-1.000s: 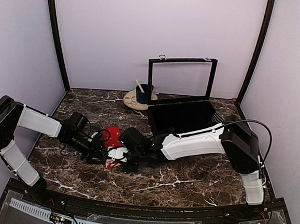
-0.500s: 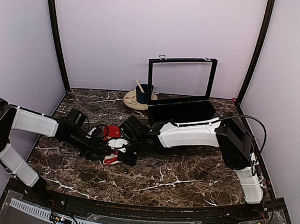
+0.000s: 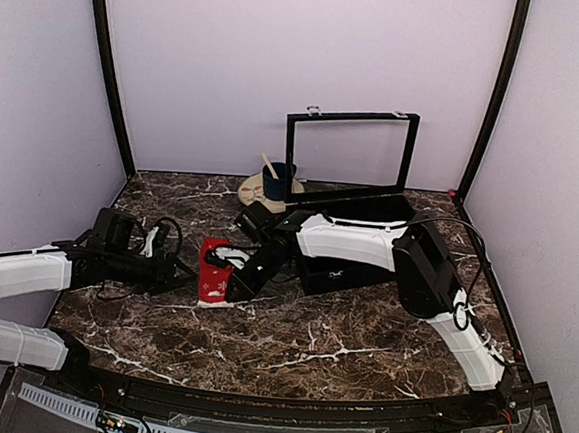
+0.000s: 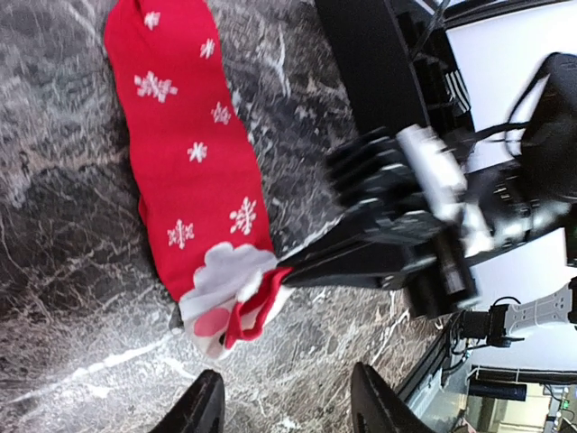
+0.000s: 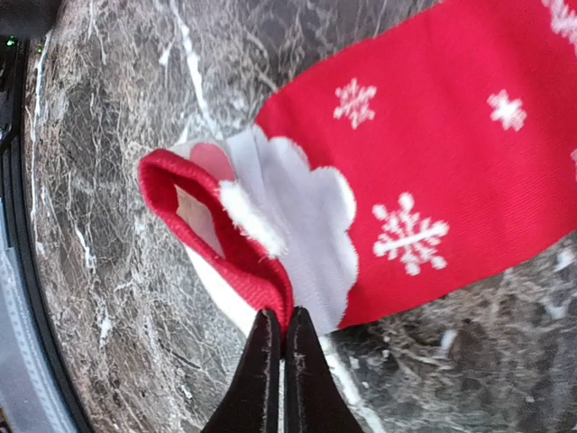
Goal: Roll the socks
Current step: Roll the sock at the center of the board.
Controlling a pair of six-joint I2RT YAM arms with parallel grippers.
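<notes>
**Centre left, top view:** the socks (image 3: 214, 282) lie flat on the marble table (image 3: 359, 352), their cuff clenched in the right gripper (image 5: 280, 317). The left gripper (image 4: 287, 410) stands parted, grasping nothing. **Upper centre:** black box (image 3: 360, 279), lid raised, contents indiscernible. A blue mug (image 3: 275, 185) holds a pale stick.

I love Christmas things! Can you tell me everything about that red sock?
The sock is bright red, soft knit-looking fabric with white snowflakes. It has a white scalloped cuff with a pinkish patch. Most of it lies stretched out flat on the dark marble table. Its cuff end is raised and folded open, with the red inside showing, and the shut right gripper pinches it there. Nothing else touches it.
</notes>
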